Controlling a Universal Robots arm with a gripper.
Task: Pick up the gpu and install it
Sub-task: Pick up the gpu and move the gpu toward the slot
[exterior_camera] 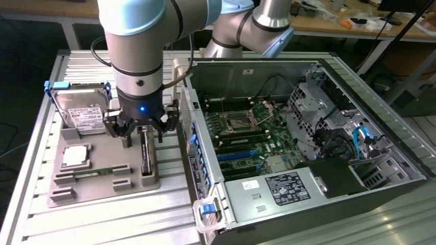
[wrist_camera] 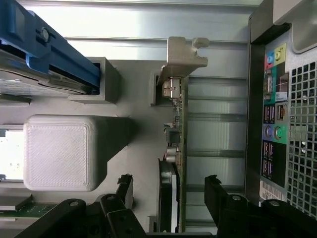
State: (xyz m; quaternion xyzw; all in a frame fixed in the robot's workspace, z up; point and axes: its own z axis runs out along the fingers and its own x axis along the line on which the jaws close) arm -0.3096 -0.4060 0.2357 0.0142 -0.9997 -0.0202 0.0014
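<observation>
1. Ribbed aluminium table (exterior_camera: 102, 219) carries one grey moulded tray (exterior_camera: 95, 191) on the exterior view's left and one open computer case (exterior_camera: 238, 76) on its right. The two sit just beside each other.
2. Counted on the tray: one gpu (exterior_camera: 145, 155), one hard drive (exterior_camera: 81, 109), one silver processor chip (exterior_camera: 75, 154) and one narrow memory stick (exterior_camera: 92, 173).
3. The gpu stands on its long edge in a slot at the tray's case-side edge and reads as a thin dark strip.
4. In the wrist view the gpu (wrist_camera: 181, 148) runs edge-on, with its silver bracket (wrist_camera: 184, 57) at the end far from the gripper (wrist_camera: 168, 183).
5. One gripper (exterior_camera: 143, 133) hangs directly over the gpu. Its two black fingers (wrist_camera: 125, 191) are spread apart, one on each side of the card, with a visible gap on both sides, so nothing is held.
6. Bare table (wrist_camera: 218, 134) lies between the card and the case's rear port panel (wrist_camera: 272, 114). On the fan side, open tray floor (wrist_camera: 138, 139) separates the card from one raised grey block (wrist_camera: 59, 153).
</observation>
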